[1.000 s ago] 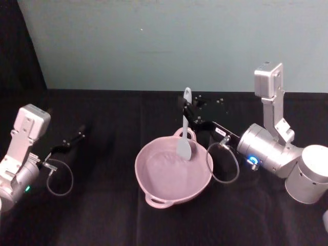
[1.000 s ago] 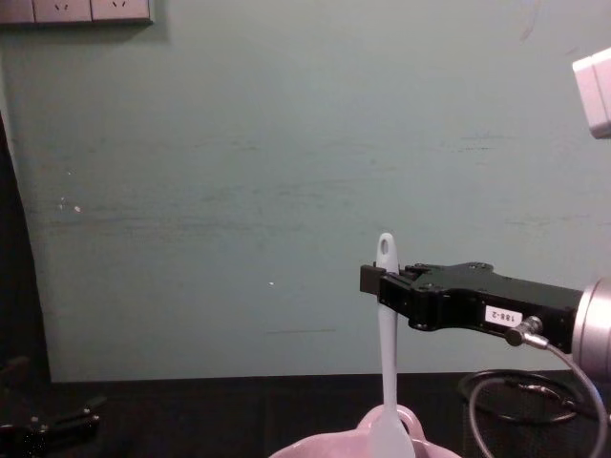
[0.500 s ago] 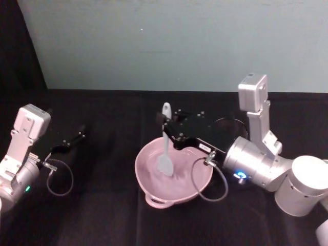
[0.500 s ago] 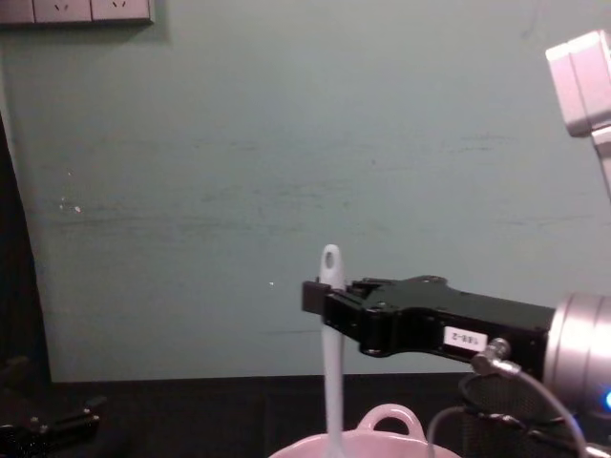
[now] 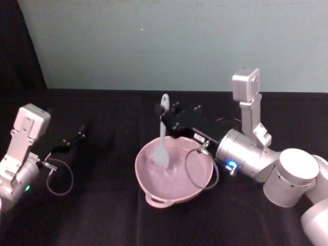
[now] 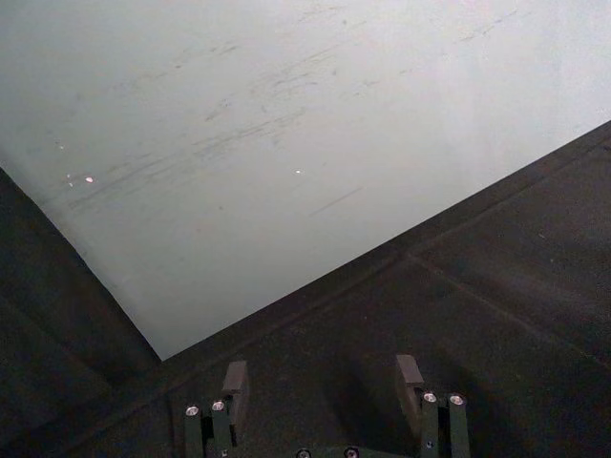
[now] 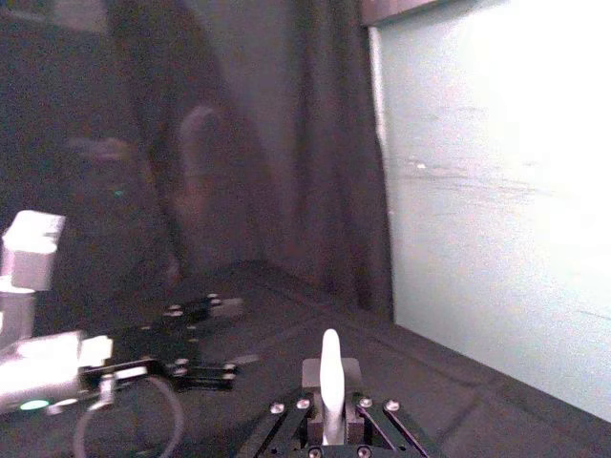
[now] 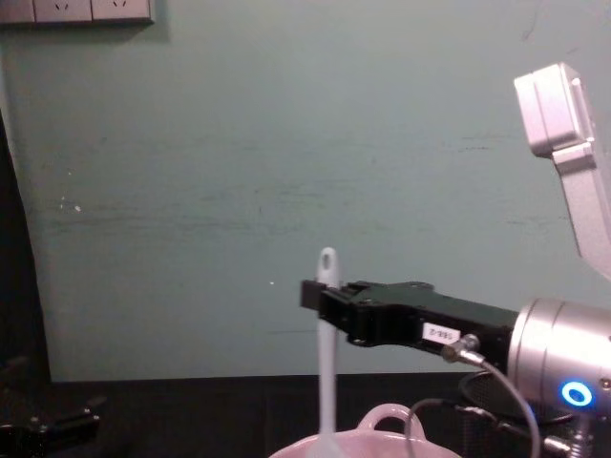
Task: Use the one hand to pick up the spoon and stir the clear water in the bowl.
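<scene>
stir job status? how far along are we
Done: the spoon is picked up, clamped near the top of its handle by the right gripper and held upright. In hand: its paddle head sits down inside the pink bowl, so stirring looks under way; water motion cannot be judged. Remaining: finish the stirring. The left gripper is parked at the left, fingers open.

1 spoon (image 5: 162, 134) and 1 pink bowl (image 5: 141, 179). grippers x2: 1 left gripper (image 5: 82, 130), 1 right gripper (image 5: 163, 117).
</scene>
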### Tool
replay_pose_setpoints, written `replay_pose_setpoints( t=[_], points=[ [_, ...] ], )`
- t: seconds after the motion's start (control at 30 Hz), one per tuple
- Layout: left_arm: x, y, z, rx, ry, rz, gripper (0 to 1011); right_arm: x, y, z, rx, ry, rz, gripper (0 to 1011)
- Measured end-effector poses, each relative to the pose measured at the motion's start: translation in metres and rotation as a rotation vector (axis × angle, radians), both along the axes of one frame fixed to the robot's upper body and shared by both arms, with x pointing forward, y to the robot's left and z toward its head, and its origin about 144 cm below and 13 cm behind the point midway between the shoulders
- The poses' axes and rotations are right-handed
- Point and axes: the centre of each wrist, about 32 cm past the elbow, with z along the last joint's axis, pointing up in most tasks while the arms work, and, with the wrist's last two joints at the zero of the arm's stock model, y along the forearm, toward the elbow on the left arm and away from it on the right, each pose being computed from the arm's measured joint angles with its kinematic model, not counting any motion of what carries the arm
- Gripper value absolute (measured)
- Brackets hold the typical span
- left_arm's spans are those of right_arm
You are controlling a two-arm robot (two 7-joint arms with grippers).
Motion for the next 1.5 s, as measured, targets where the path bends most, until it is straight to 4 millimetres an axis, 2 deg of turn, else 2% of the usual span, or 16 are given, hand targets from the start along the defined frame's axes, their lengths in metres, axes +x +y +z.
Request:
replay_pose_setpoints(
  t=[0.23,0.53,0.73,1.0,1.23,1.5],
  points=[
    [0.000,0.000,0.000,0.000,0.000,0.000,1005,0.008,-0.022,-0.001,0.013,-0.002,-0.080,121],
    [0.000,0.000,0.000,0.000,0.000,0.000,1005,-0.002,-0.041,0.004,-0.013,-0.020,-0.100,121],
    [0.000,0.000,0.000,0.000,0.000,0.000,1005,-0.013,-0.034,0.009,-0.057,-0.037,-0.043,121],
    [0.000,0.000,0.000,0.000,0.000,0.000,1005,-0.021,-0.009,0.008,-0.035,-0.029,0.066,121],
    [0.000,0.000,0.000,0.000,0.000,0.000,1005,-0.012,0.003,0.007,-0.005,-0.010,0.084,121],
    [0.000,0.000,0.000,0.000,0.000,0.000,1005,0.006,-0.005,0.001,0.003,0.004,0.017,121]
  ],
)
